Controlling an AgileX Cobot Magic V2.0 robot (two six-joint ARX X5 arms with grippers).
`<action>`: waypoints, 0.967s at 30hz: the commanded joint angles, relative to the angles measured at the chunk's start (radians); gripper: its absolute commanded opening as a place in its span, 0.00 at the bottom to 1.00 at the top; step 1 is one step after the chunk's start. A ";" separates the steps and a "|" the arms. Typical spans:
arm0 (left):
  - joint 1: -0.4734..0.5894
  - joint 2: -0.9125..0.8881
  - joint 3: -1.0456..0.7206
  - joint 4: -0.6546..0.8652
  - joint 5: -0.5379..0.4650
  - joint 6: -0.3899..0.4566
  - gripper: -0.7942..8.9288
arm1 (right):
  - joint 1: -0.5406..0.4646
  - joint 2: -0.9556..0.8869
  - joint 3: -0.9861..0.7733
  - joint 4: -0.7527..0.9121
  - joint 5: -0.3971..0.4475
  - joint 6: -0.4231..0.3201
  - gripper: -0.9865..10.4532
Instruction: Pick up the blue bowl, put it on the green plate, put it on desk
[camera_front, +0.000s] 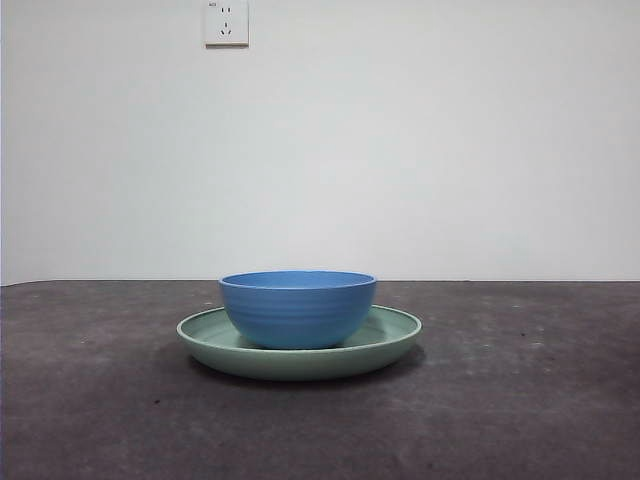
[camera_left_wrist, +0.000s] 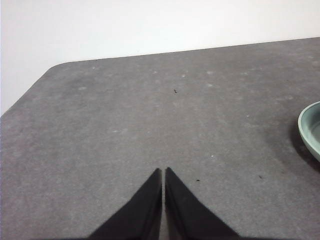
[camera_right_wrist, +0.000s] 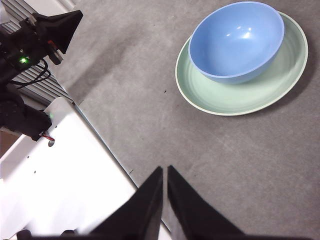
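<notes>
The blue bowl (camera_front: 298, 308) stands upright in the green plate (camera_front: 395, 333), which lies on the dark desk (camera_front: 520, 400) at the middle of the front view. The right wrist view shows the bowl (camera_right_wrist: 236, 40) sitting in the plate (camera_right_wrist: 235, 97), off-centre toward one side of it. My right gripper (camera_right_wrist: 164, 172) is shut and empty, well away from them near the desk's edge. My left gripper (camera_left_wrist: 163, 174) is shut and empty over bare desk, with only the plate's rim (camera_left_wrist: 309, 127) at the edge of its view. Neither gripper shows in the front view.
A white wall with a socket (camera_front: 226, 22) stands behind the desk. The right wrist view shows a white base (camera_right_wrist: 60, 165) and black equipment with a green light (camera_right_wrist: 22, 60) beside the desk's edge. The desk's rounded corner (camera_left_wrist: 60, 67) shows in the left wrist view.
</notes>
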 joint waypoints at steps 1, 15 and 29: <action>0.002 -0.002 -0.021 -0.008 -0.003 -0.012 0.09 | 0.005 0.007 0.019 0.010 0.000 -0.012 0.09; 0.002 -0.002 -0.021 -0.008 -0.003 -0.012 0.09 | 0.005 0.007 0.019 0.010 0.000 -0.012 0.09; 0.002 -0.002 -0.021 -0.008 -0.003 -0.012 0.09 | -0.136 -0.142 -0.021 0.207 0.066 -0.056 0.09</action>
